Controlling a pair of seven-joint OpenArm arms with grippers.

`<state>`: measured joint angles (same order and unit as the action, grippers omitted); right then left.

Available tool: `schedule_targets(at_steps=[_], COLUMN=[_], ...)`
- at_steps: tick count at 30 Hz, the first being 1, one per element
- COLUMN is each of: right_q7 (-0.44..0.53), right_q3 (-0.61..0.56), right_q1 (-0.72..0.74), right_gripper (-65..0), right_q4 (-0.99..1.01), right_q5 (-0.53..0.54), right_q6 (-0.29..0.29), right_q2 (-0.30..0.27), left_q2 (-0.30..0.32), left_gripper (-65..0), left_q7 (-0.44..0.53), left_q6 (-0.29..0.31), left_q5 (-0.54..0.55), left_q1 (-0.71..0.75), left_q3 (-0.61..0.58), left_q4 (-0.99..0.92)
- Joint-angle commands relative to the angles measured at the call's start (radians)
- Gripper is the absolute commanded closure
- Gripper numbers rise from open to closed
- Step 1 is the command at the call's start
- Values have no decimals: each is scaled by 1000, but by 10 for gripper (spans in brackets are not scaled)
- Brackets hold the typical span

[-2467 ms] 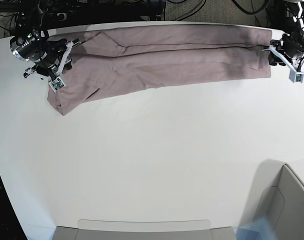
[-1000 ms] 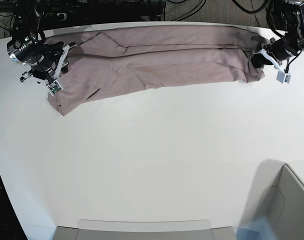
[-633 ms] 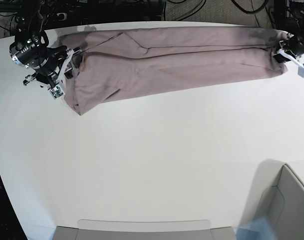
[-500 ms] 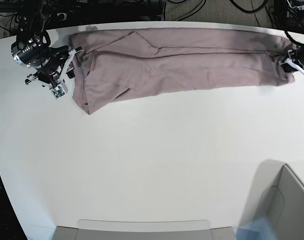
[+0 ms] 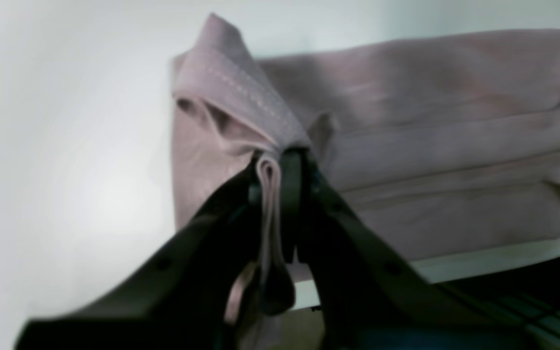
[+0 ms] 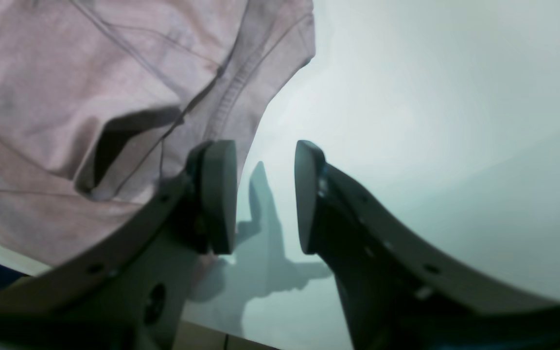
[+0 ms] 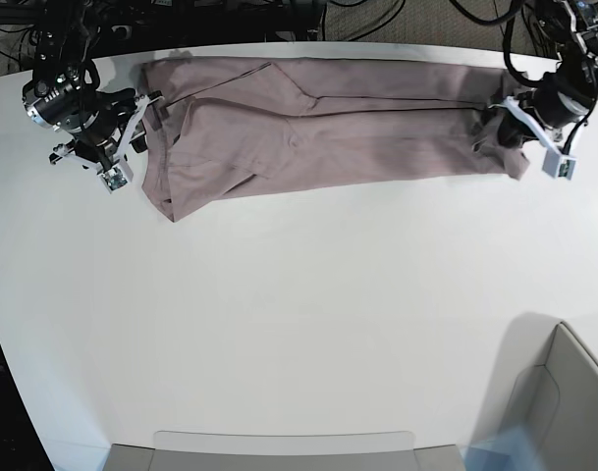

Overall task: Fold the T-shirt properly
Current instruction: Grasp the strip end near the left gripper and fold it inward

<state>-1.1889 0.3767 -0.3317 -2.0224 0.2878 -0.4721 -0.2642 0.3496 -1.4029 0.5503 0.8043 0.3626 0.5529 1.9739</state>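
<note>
- The T-shirt (image 7: 328, 128) lies folded into a long band along the far edge of the white bench (image 7: 308, 324), reaching from near the far-left corner toward the far-right corner.
- Left gripper (image 5: 277, 165): its dark jaws are pressed together on a bunched fold of the shirt's hem, a line of pale stitching showing just above the pinch. In the base view this gripper (image 7: 519, 123) sits at the band's right end, where the fabric is puckered.
- Right gripper (image 6: 265, 194): jaws spread, with bare bench and their shadow between them. One pad (image 6: 219, 194) stands just beside the shirt's stitched edge; whether it touches cannot be told. In the base view it (image 7: 132, 128) is at the band's left end.
- Labels and writing: none legible in any view; the left wrist view is blurred.
- A grey container (image 7: 564, 392) occupies the near-right corner.
</note>
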Motion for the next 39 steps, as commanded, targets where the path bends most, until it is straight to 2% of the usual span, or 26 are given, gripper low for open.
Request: schedule_targets(at_steps=[1, 7, 12, 17, 24, 28, 31, 33, 35, 39], right_q7=[11, 11, 11, 11, 10, 10, 10, 10, 10, 10], right_q3=[5, 5, 3, 3, 3, 3, 3, 3, 3, 3], right_q1=[7, 7, 6, 4, 4, 4, 4, 4, 4, 6], right_gripper=[-207, -207, -207, -207, -207, -207, -208, -208, -208, -209], right_q4=[-18, -18, -18, -18, -18, -18, -18, -14, -14, -14], right_q5=[6, 6, 6, 6, 6, 6, 6, 6, 6, 6], right_q6=[-4, -4, -4, -4, -4, -4, -4, -4, -4, -4], right_q2=[-10, -8, -8, -8, -8, -8, -8, -8, -8, -8], left_q2=[-4, -116, -197, -263, -310, -309, -303, -303, -303, -303], left_gripper=[0, 0, 0, 0, 0, -4, -165, -230, -240, -202], left_q7=[7, 7, 7, 7, 49, 49, 44, 41, 38, 12], left_q6=[3, -2, -3, -5, -5, -5, -5, -5, -3, -3], left_q5=[16, 8, 7, 5, 3, 3, 8, 13, 25, 128], left_q1=[-4, -7, -9, -52, -80, -98, -99, -99, -98, -98], left_q3=[-31, -193, -259, -271, -274, -276, -276, -274, -274, -265], left_q4=[17, 17, 17, 8, -25, -68, -64, -64, -57, -52])
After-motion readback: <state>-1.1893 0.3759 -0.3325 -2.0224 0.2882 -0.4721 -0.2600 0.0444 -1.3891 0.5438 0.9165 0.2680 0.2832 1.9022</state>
